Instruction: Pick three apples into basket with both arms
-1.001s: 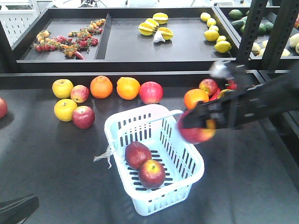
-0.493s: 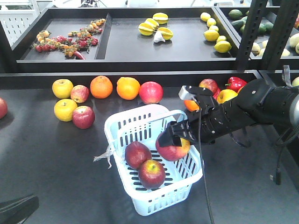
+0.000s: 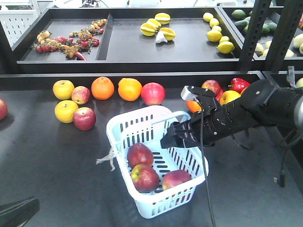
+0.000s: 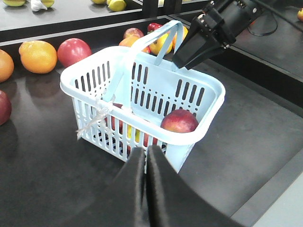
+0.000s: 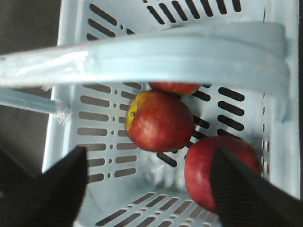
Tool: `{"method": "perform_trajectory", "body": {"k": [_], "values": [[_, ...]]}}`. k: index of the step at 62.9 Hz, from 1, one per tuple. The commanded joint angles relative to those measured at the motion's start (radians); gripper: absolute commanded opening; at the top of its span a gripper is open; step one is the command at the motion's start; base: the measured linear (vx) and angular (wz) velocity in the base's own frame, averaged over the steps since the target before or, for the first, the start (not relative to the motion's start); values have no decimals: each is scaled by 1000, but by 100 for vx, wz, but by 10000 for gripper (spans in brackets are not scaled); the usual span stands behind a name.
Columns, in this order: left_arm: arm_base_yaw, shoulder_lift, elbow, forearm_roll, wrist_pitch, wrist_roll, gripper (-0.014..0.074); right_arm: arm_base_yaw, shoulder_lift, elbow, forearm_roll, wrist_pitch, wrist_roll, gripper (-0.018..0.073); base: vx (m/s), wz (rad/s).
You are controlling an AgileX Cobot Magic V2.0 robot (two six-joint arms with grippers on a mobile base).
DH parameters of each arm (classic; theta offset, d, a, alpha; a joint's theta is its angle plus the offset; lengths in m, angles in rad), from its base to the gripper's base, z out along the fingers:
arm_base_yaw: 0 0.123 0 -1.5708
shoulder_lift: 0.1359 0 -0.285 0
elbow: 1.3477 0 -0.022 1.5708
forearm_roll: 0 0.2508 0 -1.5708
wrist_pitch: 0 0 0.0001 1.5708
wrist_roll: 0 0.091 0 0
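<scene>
The pale blue basket (image 3: 161, 205) stands mid-table, and three dark red apples lie in it (image 3: 140, 154) (image 3: 145, 178) (image 3: 176, 179). My right gripper (image 3: 177, 137) hangs open over the basket's far right rim and holds nothing. In the right wrist view its open fingers (image 5: 147, 156) frame two apples (image 5: 160, 120) (image 5: 220, 170), with a third (image 5: 175, 87) half hidden under the handle (image 5: 142, 52). My left gripper (image 4: 146, 151) is shut and empty, well away from the basket, at the near left. One apple (image 4: 179, 121) shows over the rim.
Along the table's back edge lie yellow apples (image 3: 63, 89), red apples (image 3: 84, 118) (image 3: 153, 93) and oranges (image 3: 102, 88) (image 3: 129, 89). More fruit and a red pepper (image 3: 240, 85) sit behind the right arm. Black shelf trays and upright posts (image 3: 255, 33) stand behind.
The right gripper carried an apple over the basket, then opened. The apple now lies in the basket's near right corner, and the other two apples shifted slightly.
</scene>
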Motion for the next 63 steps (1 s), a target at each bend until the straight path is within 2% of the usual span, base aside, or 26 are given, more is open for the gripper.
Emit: {"method": "perform_trajectory", "body": {"k": [1,12,24,30,40,45,52,58,63], "values": [[-2,6,-26,-8,-76,-7,-8,-1,-86,-26,33,32,-17,337,0,0],[-2,6,-26,-8,-76,-7,-8,-1,-210,-26,-22,106,-75,-16,0,0],[-2,6,-26,-8,-76,-7,-8,-1,-414,37,-78,223,-140,-7,0,0],[-2,6,-26,-8,-75,-7,-8,-1,-587,154,-101,176,-182,-4,0,0],[-2,6,-26,-8,-75,-7,-8,-2,-911,421,-127,48,-175,-5,0,0],[-2,6,-26,-8,-75,-7,-8,-2,-1073,555,-156,-39,-128,-5,0,0],[-2,6,-26,-7,-77,-7,-8,-2,-1270,721,-241,-157,29,-5,0,0],[-2,6,-26,-7,-77,-7,-8,-2,-1372,773,-346,-173,139,-5,0,0],[-2,6,-26,-7,-77,-7,-8,-2,-1412,770,-405,-163,170,-5,0,0]]}}
